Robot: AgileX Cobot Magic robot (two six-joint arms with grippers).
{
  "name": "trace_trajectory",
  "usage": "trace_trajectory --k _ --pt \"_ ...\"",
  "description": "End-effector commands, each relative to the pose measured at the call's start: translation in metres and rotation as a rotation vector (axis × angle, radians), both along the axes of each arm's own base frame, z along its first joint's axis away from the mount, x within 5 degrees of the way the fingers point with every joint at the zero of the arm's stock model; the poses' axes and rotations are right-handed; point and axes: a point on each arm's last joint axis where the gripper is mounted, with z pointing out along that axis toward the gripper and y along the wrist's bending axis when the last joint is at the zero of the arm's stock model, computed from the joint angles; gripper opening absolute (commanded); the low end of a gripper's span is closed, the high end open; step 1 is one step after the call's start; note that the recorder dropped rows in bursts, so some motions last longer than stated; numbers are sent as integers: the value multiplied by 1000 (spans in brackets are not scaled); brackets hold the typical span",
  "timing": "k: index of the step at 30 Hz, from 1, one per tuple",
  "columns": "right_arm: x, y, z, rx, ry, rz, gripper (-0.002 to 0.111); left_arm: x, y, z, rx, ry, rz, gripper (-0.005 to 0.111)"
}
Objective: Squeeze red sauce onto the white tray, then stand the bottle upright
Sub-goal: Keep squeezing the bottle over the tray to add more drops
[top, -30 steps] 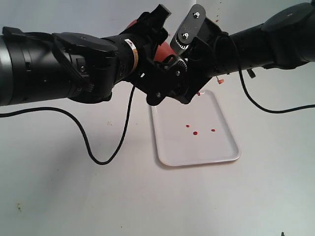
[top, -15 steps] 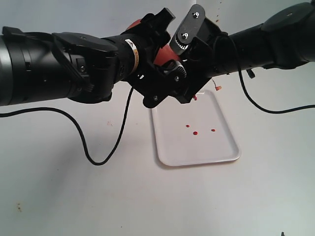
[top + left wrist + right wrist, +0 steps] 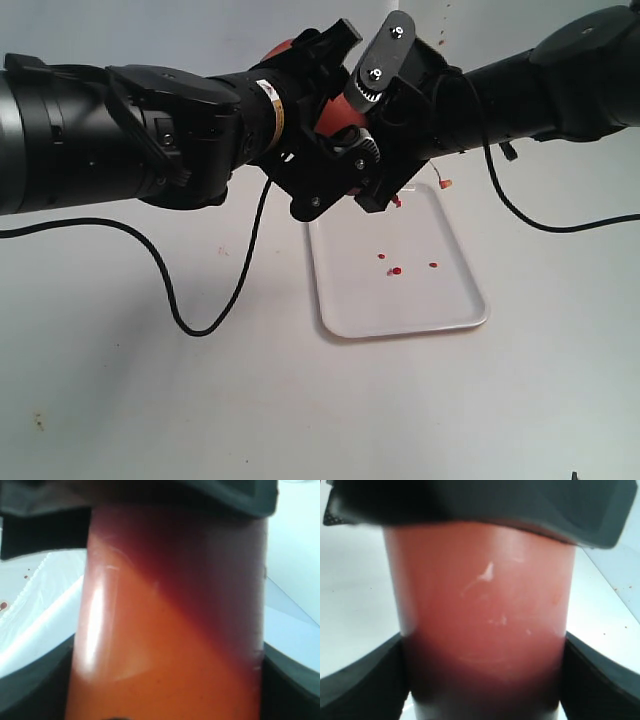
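The left gripper [image 3: 166, 685] and the right gripper [image 3: 482, 680] both clamp the bottle [image 3: 333, 112] above the far end of the white tray [image 3: 352, 305]. Small drops of red sauce [image 3: 397, 271] lie on the tray.

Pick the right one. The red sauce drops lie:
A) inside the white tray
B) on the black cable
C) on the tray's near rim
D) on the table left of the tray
A: the red sauce shows as a few small drops on the flat floor of the white tray, away from its rim.
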Motion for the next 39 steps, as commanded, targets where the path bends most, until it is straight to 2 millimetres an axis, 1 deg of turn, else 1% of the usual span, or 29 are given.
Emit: trace_trajectory --k 1,26,27,28,30,32,33,35,39 --pt "-1 -1 0 1 5 -1 1 -1 2 14 -24 -32 3 0" --pt "-1 -1 0 1 5 -1 1 -1 2 14 -22 -33 2 0" --pt "-1 -1 0 1 5 -1 1 -1 2 14 -22 -33 2 0" --pt "-1 -1 0 1 4 -2 3 -1 2 14 -22 -33 2 0" --pt "-1 -1 0 0 3 -4 20 -1 2 14 -22 -33 2 0" --pt "1 -2 0 -6 -13 -26 57 -1 2 14 -22 -33 2 0" --pt "1 -2 0 -6 -13 -26 79 -1 2 14 -22 -33 2 0" --pt "2 -3 1 -8 -21 -38 105 -1 2 14 -22 -33 2 0" --pt "2 -3 1 -8 -21 -37 105 -1 2 14 -22 -33 2 0"
